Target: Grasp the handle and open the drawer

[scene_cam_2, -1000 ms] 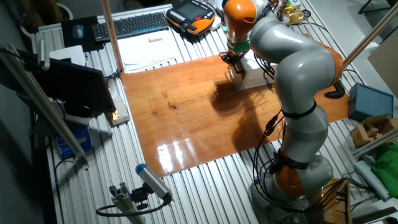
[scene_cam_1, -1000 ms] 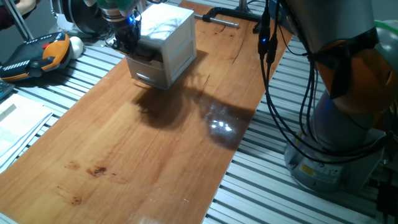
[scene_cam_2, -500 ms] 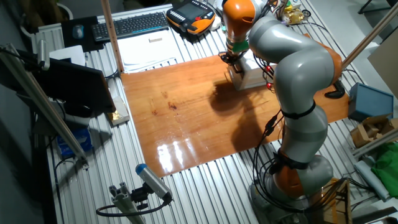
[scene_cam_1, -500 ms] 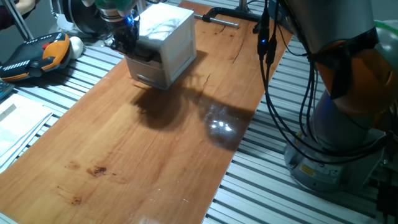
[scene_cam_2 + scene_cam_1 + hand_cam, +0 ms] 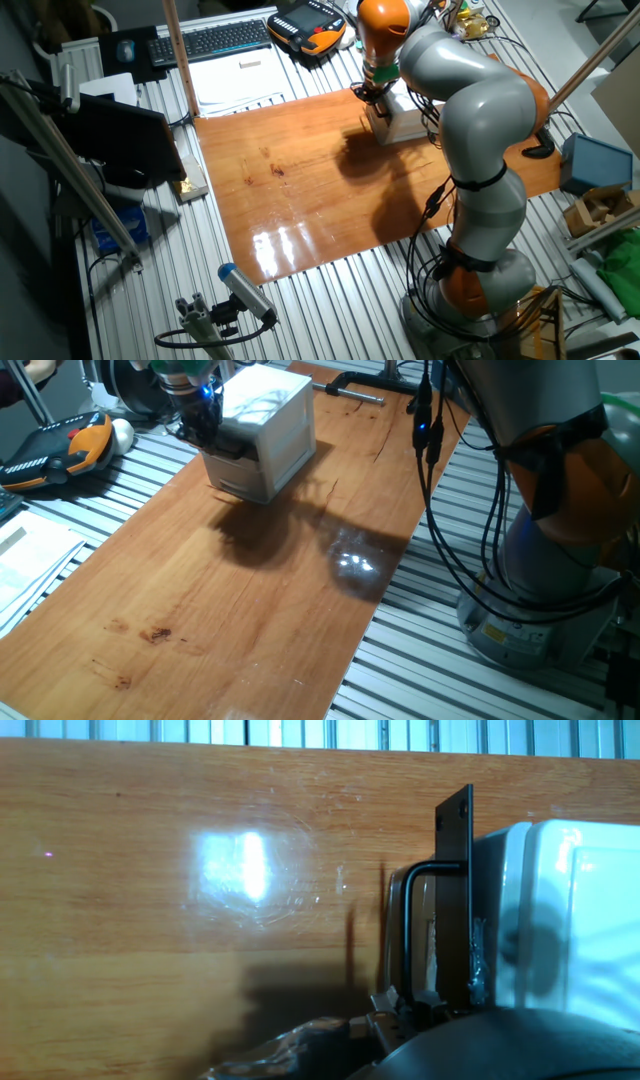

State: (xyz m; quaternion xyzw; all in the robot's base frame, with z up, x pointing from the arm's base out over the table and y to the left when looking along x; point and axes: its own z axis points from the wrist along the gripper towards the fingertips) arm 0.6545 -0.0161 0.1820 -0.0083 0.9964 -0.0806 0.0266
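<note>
While gripper (image 5: 203,428) hangs at drawer (image 5: 455,900) front, handle (image 5: 412,925) just beyond fingertips; jaw state unclear.

claw (image 5: 205,422): fingertips hidden in fixed views, cut off in hand view | handle (image 5: 411,935): lower end hidden | drawer (image 5: 452,900): mostly hidden

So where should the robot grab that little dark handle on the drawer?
Grip the handle on its straight middle bar, coming from the drawer's front. The bar stands off the dark front plate, leaving a gap for a finger behind it. The end effector is already at that face.
</note>
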